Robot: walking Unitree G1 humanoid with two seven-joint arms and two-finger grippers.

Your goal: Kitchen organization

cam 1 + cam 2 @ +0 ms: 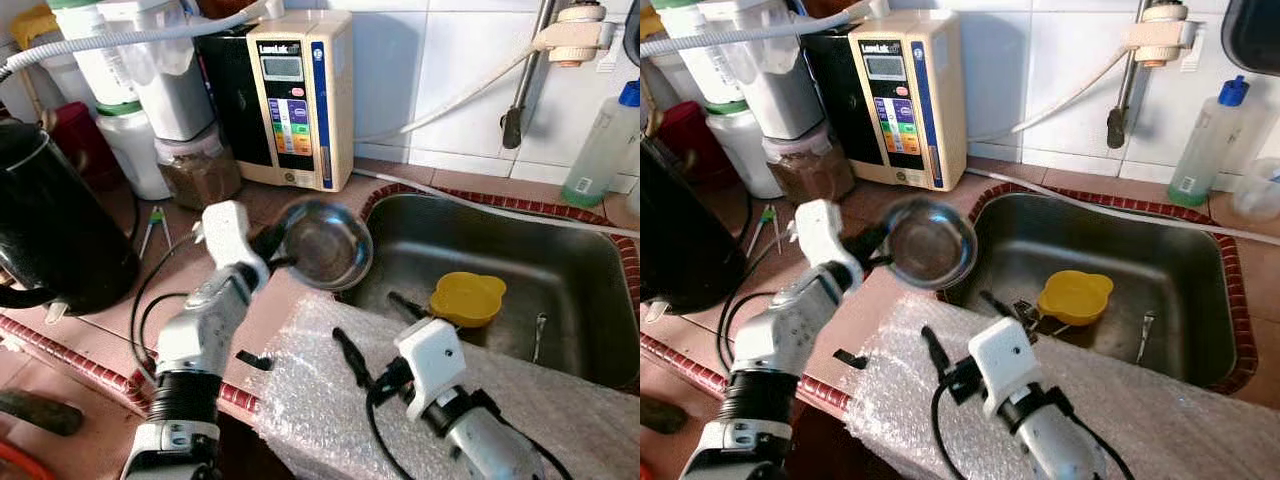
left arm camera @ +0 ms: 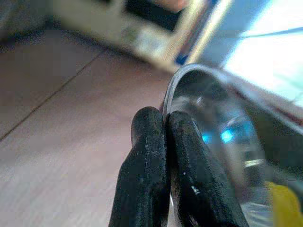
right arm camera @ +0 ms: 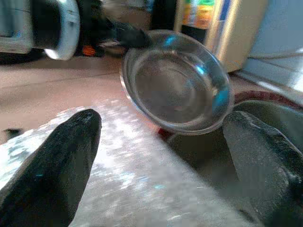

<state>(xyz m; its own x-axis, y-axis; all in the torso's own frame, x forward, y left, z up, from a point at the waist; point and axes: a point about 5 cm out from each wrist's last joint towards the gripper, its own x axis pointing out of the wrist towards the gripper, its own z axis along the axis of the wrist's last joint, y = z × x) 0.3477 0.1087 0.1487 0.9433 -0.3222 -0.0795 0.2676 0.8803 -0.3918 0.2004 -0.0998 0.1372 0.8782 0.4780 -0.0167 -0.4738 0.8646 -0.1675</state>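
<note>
The left gripper (image 1: 278,262) is clenched on the rim of a steel bowl (image 1: 323,243), its two black fingers (image 2: 163,161) pressed together with the thin rim pinched between them; the bowl hangs tilted in the air, its hollow facing toward the camera, above the brown bench (image 1: 255,320) just at the left edge of the sink (image 1: 560,270); the same bowl shows in the right wrist view (image 3: 176,81), shiny and slanted, with the left gripper's dark fingertip at its upper rim.

The right gripper (image 1: 375,345) hovers low over a sheet of bubble wrap (image 1: 320,400) that covers the front edge of the bench; its fingers (image 3: 57,165) stand wide apart, released and holding nothing, and they point toward the bowl and the sink.

Inside the sink lies a yellow dish (image 1: 467,297), near the front wall, and a small metal utensil (image 1: 540,330) lies to its right; I cannot tell what kind of utensil it is.

Behind the bowl, against the tiled wall, stands a cream water machine (image 1: 300,100) with coloured buttons; left of it are white plastic jars (image 1: 135,150) and a jar with brown contents (image 1: 200,175); a black kettle (image 1: 50,220) sits at the far left; a clear bottle with a blue cap (image 1: 605,145) stands at the far right beside the sink.
</note>
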